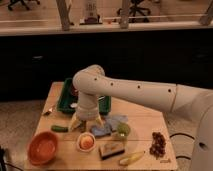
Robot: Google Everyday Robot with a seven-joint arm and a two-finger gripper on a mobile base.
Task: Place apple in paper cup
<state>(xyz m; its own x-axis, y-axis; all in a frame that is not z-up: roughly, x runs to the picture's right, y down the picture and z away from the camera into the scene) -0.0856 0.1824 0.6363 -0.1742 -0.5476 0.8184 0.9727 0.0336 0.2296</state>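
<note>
Hovering end effector above paper cup | fingers spread, empty | apple inside cup | cup near table front edge

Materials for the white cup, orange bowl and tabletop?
Short white round cup: likely paper, matte, thin rim. Wide orange bowl: probably plastic, smooth, uniform colour. Tabletop: pale wood by its tone and faint seam lines. End effector hovers just above the cup, open.

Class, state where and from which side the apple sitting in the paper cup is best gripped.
Probably its exposed top, from straight above: the paper cup walls in the apple on every side. The gripper hangs just above, jaws apart.
</note>
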